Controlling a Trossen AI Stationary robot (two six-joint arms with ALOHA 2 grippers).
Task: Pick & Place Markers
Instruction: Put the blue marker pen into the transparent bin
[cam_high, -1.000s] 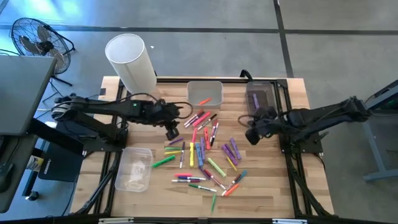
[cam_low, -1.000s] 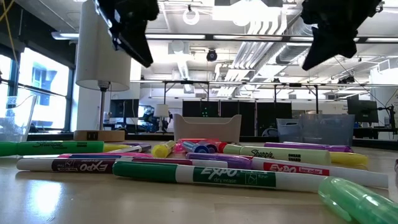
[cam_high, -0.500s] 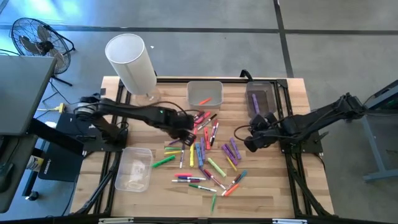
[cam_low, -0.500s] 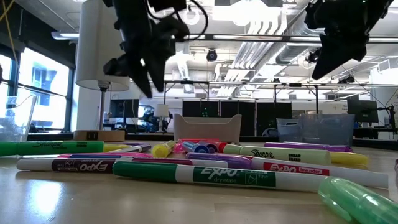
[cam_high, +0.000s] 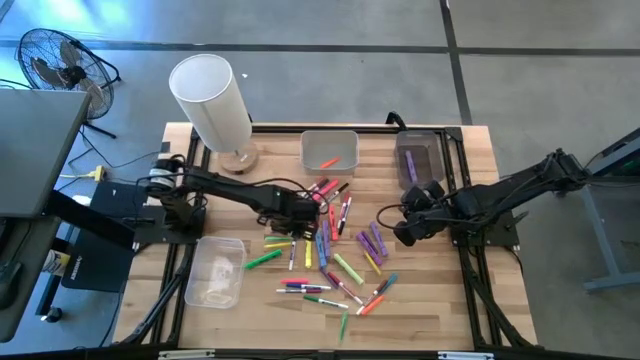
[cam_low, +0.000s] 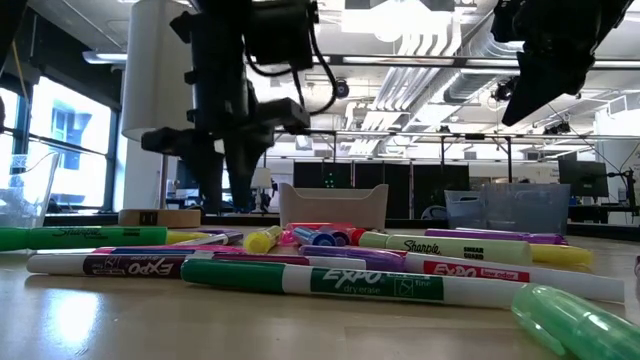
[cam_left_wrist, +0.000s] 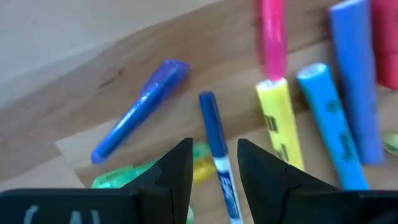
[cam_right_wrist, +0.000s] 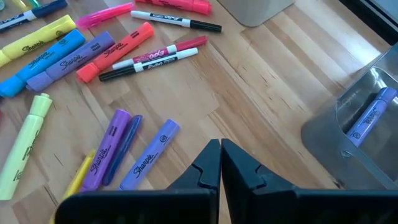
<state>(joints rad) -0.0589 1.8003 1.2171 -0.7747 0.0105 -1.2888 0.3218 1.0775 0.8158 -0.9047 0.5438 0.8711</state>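
A pile of markers (cam_high: 325, 245) covers the middle of the wooden table (cam_high: 470, 300), with most of the sorting apparently still to be done. Only a few pens have reached containers: an orange one lies in the clear bin (cam_high: 330, 150) at the back edge, a purple one in the darker bin (cam_high: 418, 155) beside it, while the clear bin (cam_high: 215, 272) at the front left holds no marker that can be made out.

At left, the left claw (cam_high: 298, 218) is low over the left edge of the heap, its fingers set to a narrow gap and gripping nothing. A thin blue marker (cam_left_wrist: 217, 149) lies on the wood right between the two fingers (cam_left_wrist: 180, 171), running lengthwise through the gap, so a grasp looks near. A blue-purple highlighter (cam_left_wrist: 140, 109) rests just off one side of that claw; a yellow highlighter (cam_left_wrist: 278, 118) and a blue one (cam_left_wrist: 329, 121) lie just off the other.

At right, the right claw (cam_high: 405, 232) hangs above the table at the heap's right edge, fingers pressed together and empty. Three purple markers (cam_right_wrist: 127, 149) lie just ahead of it, with orange, red and black pens farther on; the darker bin with its purple pen is close alongside.
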